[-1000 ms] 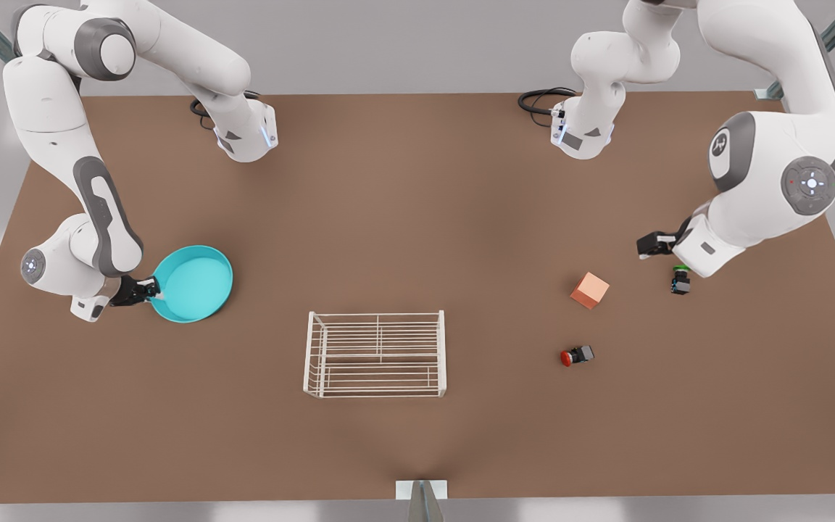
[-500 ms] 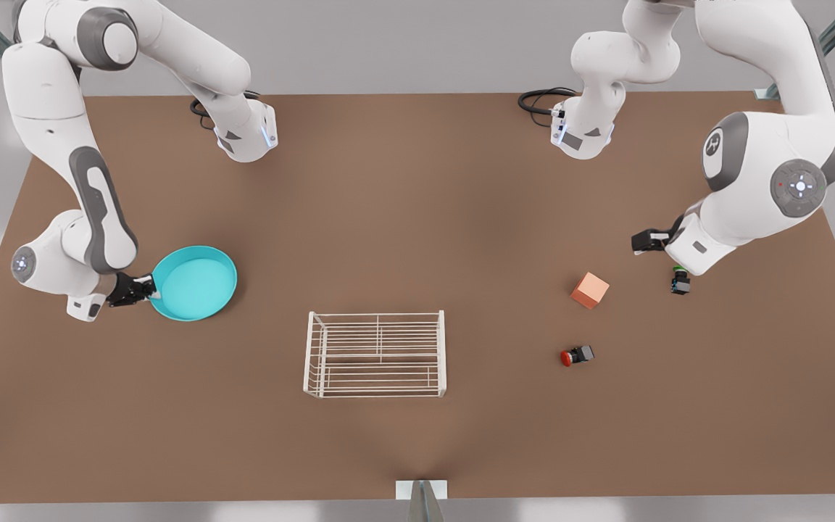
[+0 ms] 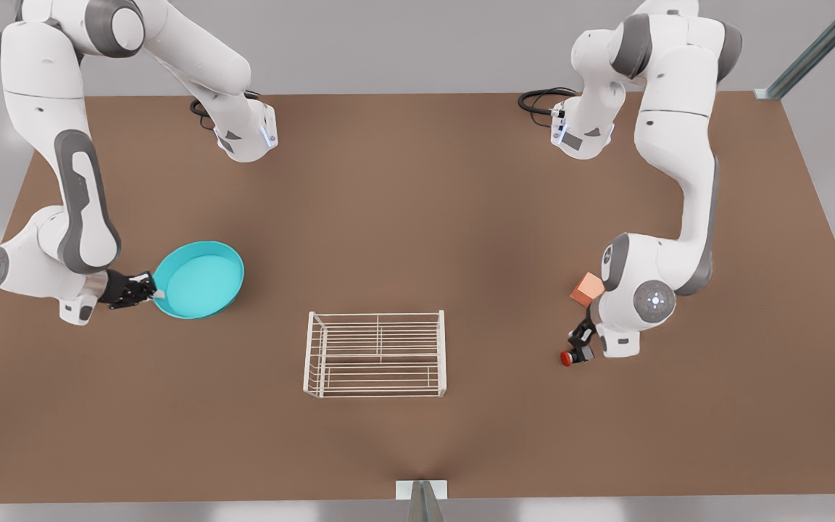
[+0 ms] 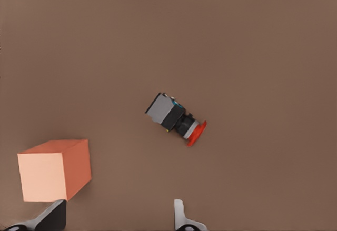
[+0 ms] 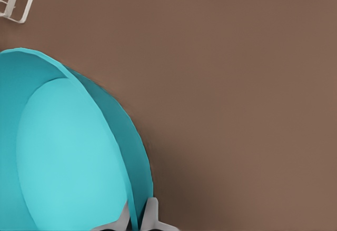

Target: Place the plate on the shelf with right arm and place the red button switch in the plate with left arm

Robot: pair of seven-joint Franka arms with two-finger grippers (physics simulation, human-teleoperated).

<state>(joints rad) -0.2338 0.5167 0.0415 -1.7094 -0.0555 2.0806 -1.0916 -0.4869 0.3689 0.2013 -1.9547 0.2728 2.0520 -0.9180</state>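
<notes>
Right gripper (image 3: 151, 291) clamped on plate (image 3: 200, 279) rim at 9 o'clock – left gripper (image 3: 578, 346) spread wide over red button switch (image 3: 571, 356), shelf (image 3: 375, 354) between.

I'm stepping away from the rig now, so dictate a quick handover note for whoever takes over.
Right gripper: shut on the turquoise plate's rim, at the front view's left; the plate looks lifted and tilted.
Left gripper: open, above the red button switch, which lies on its side on the table near the orange cube.
White wire shelf: mid-table, nothing on it.
Done: plate gripped.
Left: set the plate on the shelf, grasp the switch, place it in the plate.
</notes>
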